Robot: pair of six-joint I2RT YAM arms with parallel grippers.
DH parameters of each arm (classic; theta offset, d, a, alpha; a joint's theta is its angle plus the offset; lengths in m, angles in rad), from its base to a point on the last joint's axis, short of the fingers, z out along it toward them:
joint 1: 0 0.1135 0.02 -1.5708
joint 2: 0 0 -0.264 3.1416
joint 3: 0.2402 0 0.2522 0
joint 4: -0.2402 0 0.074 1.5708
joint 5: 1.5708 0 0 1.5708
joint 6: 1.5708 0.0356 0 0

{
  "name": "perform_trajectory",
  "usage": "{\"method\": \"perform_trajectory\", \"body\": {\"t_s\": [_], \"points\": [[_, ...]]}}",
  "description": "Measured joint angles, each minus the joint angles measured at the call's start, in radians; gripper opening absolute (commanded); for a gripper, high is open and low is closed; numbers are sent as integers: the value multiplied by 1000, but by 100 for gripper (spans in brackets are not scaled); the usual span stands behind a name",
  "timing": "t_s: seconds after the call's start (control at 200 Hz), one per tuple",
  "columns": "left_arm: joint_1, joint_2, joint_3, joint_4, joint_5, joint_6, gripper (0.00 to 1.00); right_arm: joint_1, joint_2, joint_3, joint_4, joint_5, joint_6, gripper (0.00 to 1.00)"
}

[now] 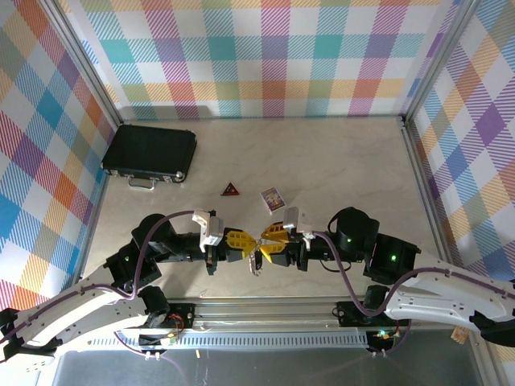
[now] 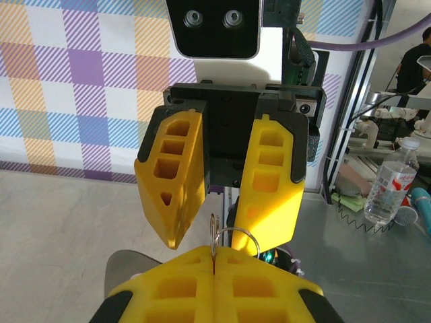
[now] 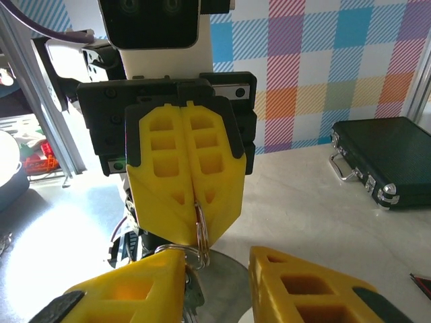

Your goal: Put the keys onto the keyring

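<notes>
Two arms reach inward from the near edge of the worktop (image 1: 338,161) until their yellow-fingered hands meet tip to tip just ahead of the base rail.

**Left hand** (image 1: 248,240): jaws pressed fully together. In the left wrist view its two fingers meet along a single seam, and thin silvery wire rises out of that seam.

**Keyring** (image 1: 255,257): pinched at the left hand's fingertips and held off the worktop, directly between the two hands. In the right wrist view the loop hangs from the tip of the closed pair and reaches down beside one finger of the right hand. A key hangs from the loop.

**Right hand** (image 1: 264,239): jaws parted to a moderate gap, with one finger on each side of the loop. Whether either finger touches the wire cannot be told.

Beyond the hands, on bare worktop:

- A small purple card (image 1: 273,198) lies near them.
- A red-and-black triangle (image 1: 231,190) lies just left of the card, apart from it.
- A black case (image 1: 150,153) with a metal handle lies flat, farther back at the left, well apart from both and close to the left wall.

Checked walls (image 1: 265,56) in many colours enclose the far and lateral sides.
</notes>
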Motion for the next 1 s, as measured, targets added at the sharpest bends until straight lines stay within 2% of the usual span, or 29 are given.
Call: {"method": "perform_trajectory", "body": {"t_s": [0.18, 0.445, 0.665, 1.0], "points": [[0, 0, -1, 0, 3, 0, 0, 0, 5, 0, 10, -12, 3, 23], [0, 0, -2, -3, 6, -2, 0, 0, 25, 20, -10, -30, -1, 22], [0, 0, -2, -5, 15, -3, 0, 0, 18, 35, -51, -38, -15, 9], [0, 15, -2, -7, 40, -3, 0, 0, 30, 73, -130, -39, -32, 10]]}}
